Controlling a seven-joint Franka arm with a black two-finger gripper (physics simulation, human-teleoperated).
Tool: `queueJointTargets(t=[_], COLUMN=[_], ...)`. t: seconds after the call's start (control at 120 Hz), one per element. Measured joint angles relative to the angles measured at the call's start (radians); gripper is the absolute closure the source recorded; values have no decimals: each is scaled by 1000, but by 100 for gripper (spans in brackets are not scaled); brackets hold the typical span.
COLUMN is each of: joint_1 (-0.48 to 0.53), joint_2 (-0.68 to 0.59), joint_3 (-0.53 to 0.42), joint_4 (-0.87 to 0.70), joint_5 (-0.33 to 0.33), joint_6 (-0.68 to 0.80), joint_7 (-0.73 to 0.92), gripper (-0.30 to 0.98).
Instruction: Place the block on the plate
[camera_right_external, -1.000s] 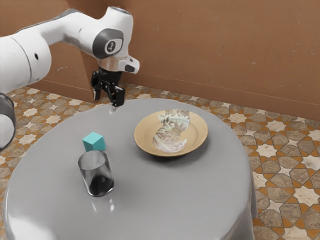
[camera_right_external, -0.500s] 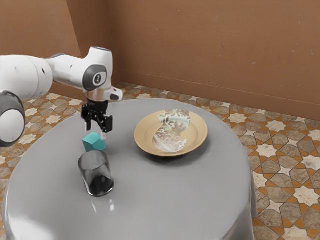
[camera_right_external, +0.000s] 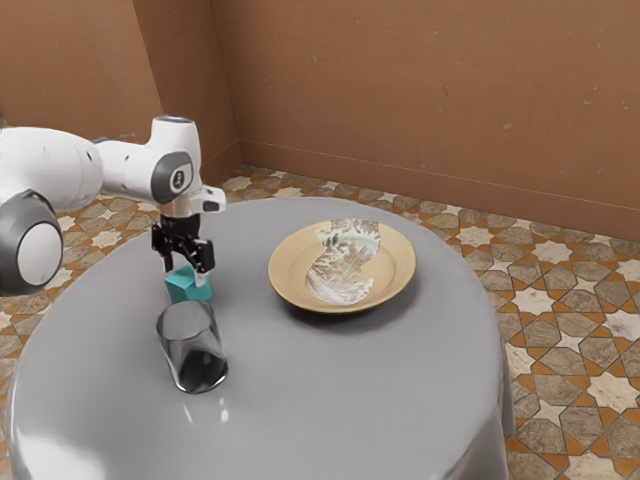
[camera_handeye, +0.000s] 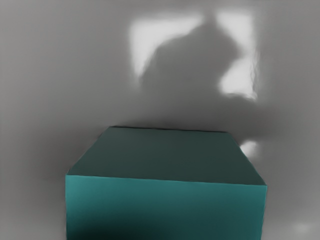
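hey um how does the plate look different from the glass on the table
The plate is tan and opaque, with a pale pattern across it; the glass is smoky grey and see-through. The plate is wide and shallow, while the glass is narrow and tall. Both have round rims and rest on the grey tabletop.

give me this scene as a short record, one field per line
block: teal cube, on the table
gripper: open, low over the cube, fingers apart
plate: round, tan rim, patterned middle; toward the exterior view's right from the cube
glass: grey, see-through tumbler, upright, nearer the exterior camera than the cube
table surface: grey, glossy, round
floor: star-patterned tiles
wall: plain brown
task status: cube not on the plate, not gripped
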Motion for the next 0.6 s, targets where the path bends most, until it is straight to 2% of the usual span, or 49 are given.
queueJointTargets(t=[0.333, 0.6], joint_1=[14, 15], joint_2=[47, 51], joint_3=[3, 5], joint_4=[-2, -11], joint_5=[-39, -88], joint_6=[46, 54], joint_7=[11, 13], gripper=[0, 17])
